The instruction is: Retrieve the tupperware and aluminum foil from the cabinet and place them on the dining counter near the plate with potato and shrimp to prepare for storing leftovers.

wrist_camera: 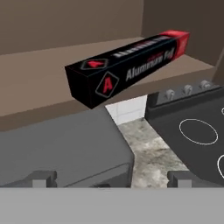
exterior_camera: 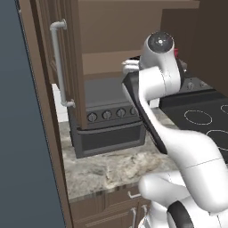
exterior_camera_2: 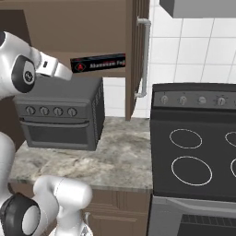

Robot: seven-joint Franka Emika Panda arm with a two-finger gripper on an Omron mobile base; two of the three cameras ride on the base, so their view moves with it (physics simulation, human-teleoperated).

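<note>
Aluminum foil (wrist_camera: 127,70) — a long, slim black box with a red end and white lettering — lies on the lower shelf of the cabinet (exterior_camera_2: 69,27), a dark brown wooden wall unit standing open. In the hand view the box sits at an angle across the shelf, its near end poking just past the shelf's front edge and its red end pointing deeper in and to the right. In the right base view the box (exterior_camera_2: 98,62) shows side on, just above a dark grey toaster oven (exterior_camera_2: 60,115).

The toaster oven stands on a grey-beige veined marble worktop (exterior_camera_2: 115,161), directly under the open cabinet, with a row of round knobs across its front. To its right is a black stove (exterior_camera_2: 193,152) with white rings marking the burners and knobs along its back panel. White wall tiles (exterior_camera_2: 193,41) rise behind the stove. The cabinet door (exterior_camera: 67,67) hangs open, showing its long silver bar handle (exterior_camera: 59,62).

The white robot arm (exterior_camera: 178,147) reaches up from the base toward the shelf. Its gripper (wrist_camera: 111,179) hovers over the top of the toaster oven, short of the foil box and below it — the two light grey fingertips (wrist_camera: 41,178) stand wide apart, with nothing between them and touching nothing.
</note>
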